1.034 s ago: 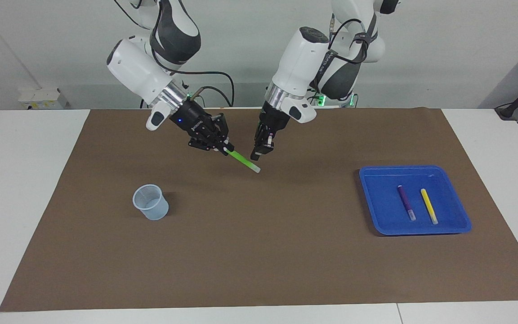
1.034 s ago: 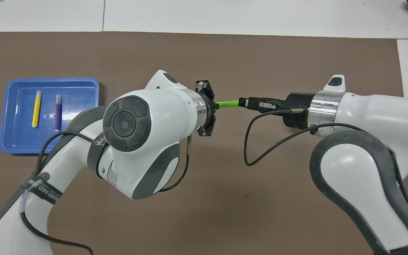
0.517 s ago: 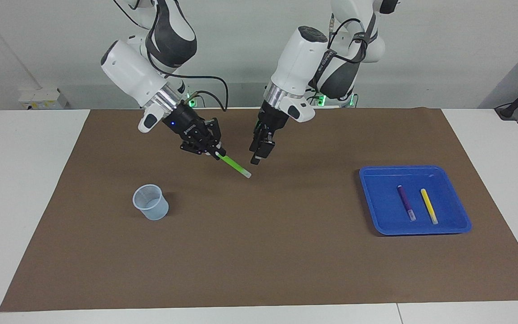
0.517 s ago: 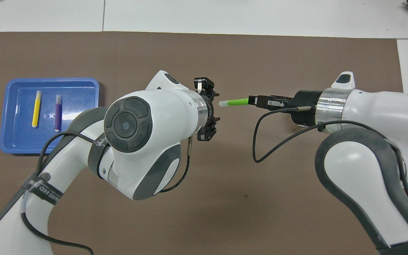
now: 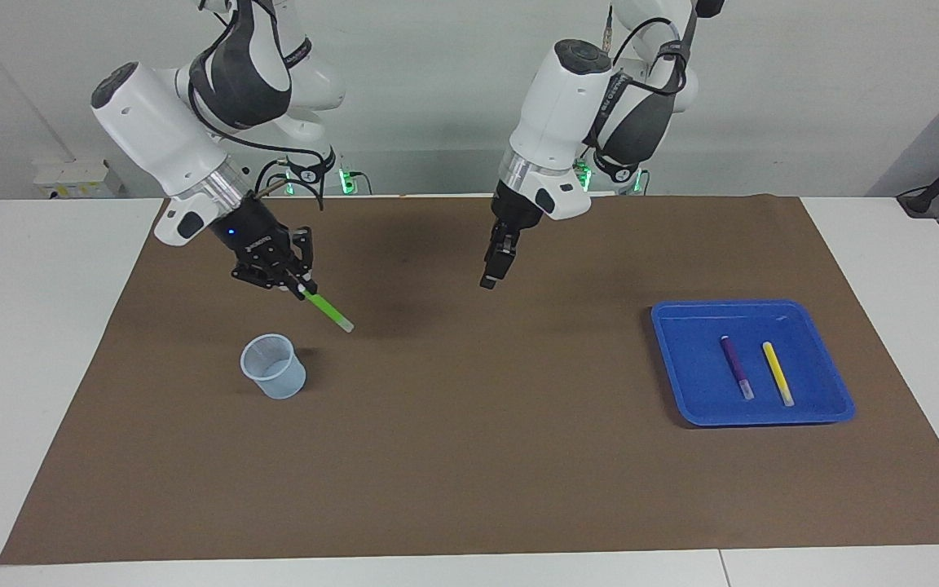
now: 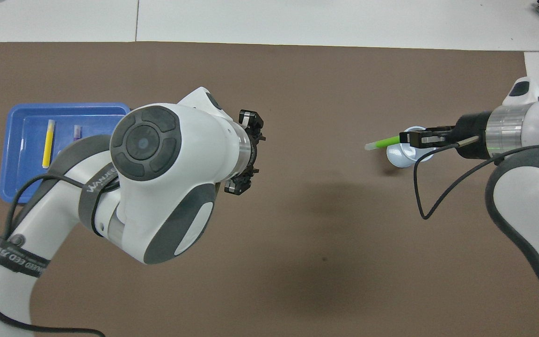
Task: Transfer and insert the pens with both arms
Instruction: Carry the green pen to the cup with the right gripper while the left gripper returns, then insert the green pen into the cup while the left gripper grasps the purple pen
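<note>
1. While our right hand (image 5: 300, 287) hangs over the brown mat (image 5: 469, 456) toward the right arm's end of the tabletop (image 5: 46, 342), it is clamped on the green pen (image 5: 328, 311); the pen slants down out of the fingers, pale cap end lowest, above the mat just beside the pale cup (image 5: 273, 366).
2. From overhead we see the same pen (image 6: 382, 142) sticking out of the right hand (image 6: 407, 137), with the cup (image 6: 403, 154) partly under that hand.
3. Our left hand (image 5: 491, 275) hangs in the air over the middle of the mat, holding nothing; its fingers point down and we cannot tell how far apart they stand.
4. The purple pen (image 5: 736, 368) and the yellow pen (image 5: 778, 372) lie side by side, apart, in the blue tray (image 5: 673, 367) toward the left arm's end; the tray rests on the mat.
</note>
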